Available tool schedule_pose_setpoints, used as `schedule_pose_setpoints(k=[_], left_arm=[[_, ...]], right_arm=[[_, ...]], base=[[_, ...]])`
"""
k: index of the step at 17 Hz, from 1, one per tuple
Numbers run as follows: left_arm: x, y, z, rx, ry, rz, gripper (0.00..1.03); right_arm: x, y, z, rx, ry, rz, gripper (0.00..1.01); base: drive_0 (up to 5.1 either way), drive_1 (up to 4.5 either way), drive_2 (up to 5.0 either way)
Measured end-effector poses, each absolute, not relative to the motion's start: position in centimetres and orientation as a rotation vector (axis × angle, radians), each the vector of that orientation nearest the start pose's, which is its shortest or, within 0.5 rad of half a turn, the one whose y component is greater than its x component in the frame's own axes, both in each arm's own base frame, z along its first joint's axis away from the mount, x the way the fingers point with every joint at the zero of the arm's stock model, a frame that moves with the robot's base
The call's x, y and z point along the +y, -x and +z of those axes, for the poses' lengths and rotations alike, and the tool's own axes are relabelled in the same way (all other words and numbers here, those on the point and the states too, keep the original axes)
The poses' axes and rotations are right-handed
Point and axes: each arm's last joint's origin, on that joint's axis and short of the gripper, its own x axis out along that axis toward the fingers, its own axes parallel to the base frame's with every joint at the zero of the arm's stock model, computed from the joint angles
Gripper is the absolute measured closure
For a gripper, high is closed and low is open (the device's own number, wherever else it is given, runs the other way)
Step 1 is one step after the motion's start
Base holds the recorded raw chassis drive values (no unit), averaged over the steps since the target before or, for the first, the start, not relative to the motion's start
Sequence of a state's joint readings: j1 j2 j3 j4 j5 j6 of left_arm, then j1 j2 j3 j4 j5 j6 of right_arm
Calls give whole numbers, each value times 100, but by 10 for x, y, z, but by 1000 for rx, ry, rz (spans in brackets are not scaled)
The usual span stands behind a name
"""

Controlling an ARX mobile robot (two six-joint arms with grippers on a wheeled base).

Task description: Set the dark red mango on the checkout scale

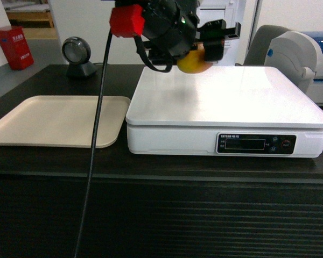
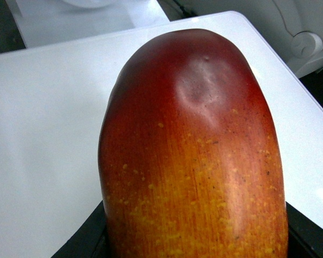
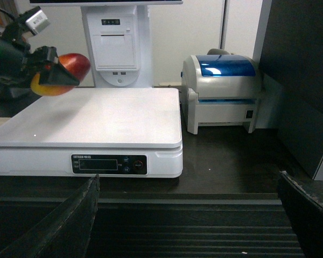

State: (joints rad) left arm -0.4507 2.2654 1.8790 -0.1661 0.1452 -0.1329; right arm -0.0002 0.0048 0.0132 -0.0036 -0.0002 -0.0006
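The dark red mango (image 2: 194, 161), red at its far end and orange-yellow near the jaws, fills the left wrist view. My left gripper (image 1: 207, 51) is shut on it, black fingers (image 2: 83, 242) showing on either side. In the head view the mango (image 1: 194, 63) hangs just above the back edge of the white scale (image 1: 226, 97), which stands on the dark checkout counter (image 1: 161, 215). The right wrist view shows the mango (image 3: 70, 67) above the scale's (image 3: 97, 115) back left. My right gripper (image 3: 188, 220) is open and empty, low before the counter's ribbed front.
A beige tray (image 1: 54, 121) lies left of the scale, with a round scanner (image 1: 78, 56) behind it. A label printer (image 3: 226, 91) sits right of the scale and a receipt printer stand (image 3: 116, 48) behind it. The left arm's black cable (image 1: 94, 150) hangs over the tray's right edge.
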Motion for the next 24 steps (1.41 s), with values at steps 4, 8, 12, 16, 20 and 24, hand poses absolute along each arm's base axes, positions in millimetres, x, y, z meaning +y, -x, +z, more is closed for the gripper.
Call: schedule_pose_setpoints(k=[4, 8, 12, 16, 20, 24], left_arm=[[-262, -464, 195, 667, 36, -504, 46], [-271, -465, 185, 700, 20, -461, 46], [-270, -468, 182, 705, 31, -452, 6], [-269, -469, 193, 602, 84, -484, 5], [-240, -456, 280, 300, 239, -537, 5], [-160, -406, 369, -41, 287, -483, 5]], right_arm=[[0, -97, 167, -5, 1, 0, 3], [0, -97, 167, -5, 1, 0, 3], [0, -97, 167, -5, 1, 0, 3], [0, -97, 167, -5, 1, 0, 3], [0, -97, 167, -4, 1, 0, 3], [0, -97, 167, -5, 1, 0, 3]], base=[[0, 0, 0], [0, 0, 0], [0, 0, 0], [0, 0, 0], [0, 0, 0], [0, 0, 0]])
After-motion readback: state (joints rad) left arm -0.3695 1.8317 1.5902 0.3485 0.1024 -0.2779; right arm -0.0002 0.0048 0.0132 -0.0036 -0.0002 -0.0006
